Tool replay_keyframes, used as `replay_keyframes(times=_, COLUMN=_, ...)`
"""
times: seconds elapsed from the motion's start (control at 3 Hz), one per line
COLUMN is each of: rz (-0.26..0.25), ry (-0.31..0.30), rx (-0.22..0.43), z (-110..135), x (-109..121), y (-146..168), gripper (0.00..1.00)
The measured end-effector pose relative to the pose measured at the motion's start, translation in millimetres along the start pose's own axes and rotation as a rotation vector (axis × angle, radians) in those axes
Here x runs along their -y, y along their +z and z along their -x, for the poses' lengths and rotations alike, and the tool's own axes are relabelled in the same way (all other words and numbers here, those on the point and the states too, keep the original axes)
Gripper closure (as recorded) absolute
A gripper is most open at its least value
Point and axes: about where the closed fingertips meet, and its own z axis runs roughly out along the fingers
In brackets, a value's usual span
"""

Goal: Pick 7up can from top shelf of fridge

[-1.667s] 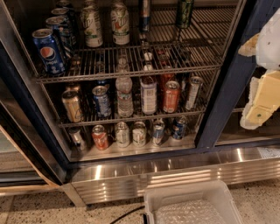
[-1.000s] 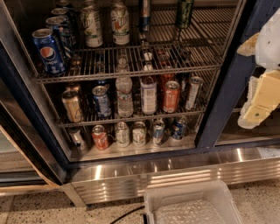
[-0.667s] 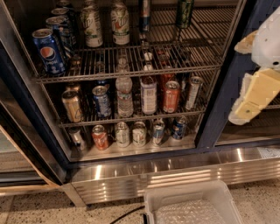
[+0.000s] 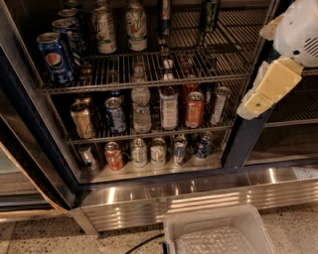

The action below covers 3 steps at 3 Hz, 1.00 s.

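Gripper of cream pads and white housing (image 4: pixel 266 88), at the upper right, in front of the dark blue post of the large steel-and-blue drinks fridge (image 4: pixel 149 198). Sits further left and higher than a second ago, tipped down toward the open compartment; reads as the start of the reach, not yet past the door frame. Holds nothing, touches no can. Pads spread wide open. Stock inside unchanged, nothing knocked or shifted.

Whitish-silver 7up can with green lettering (image 4: pixel 135 26) upright toward the far part of the chrome wire top shelf (image 4: pixel 149 82), left of centre, well apart from the gripper. Similar pale can (image 4: pixel 104 31) just to its left, possibly a second 7up, lettering too dim to be sure. Blue Pepsi cans (image 4: pixel 54 57) at the near left of the same shelf, slim dark green can (image 4: pixel 209 15) at the far right. Calls for a long leftward and inward travel, clear of the Pepsi row, before any grasp.
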Motion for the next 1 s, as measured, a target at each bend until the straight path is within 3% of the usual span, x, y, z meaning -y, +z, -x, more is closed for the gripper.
replay_keyframes(times=0.67, rz=-0.003, ry=0.025, rx=0.011, z=10, x=-2, y=13, gripper=0.00)
replay_keyframes(times=1.0, rz=0.020, ry=0.100, rx=0.100, z=40, x=-12, y=50, gripper=0.00)
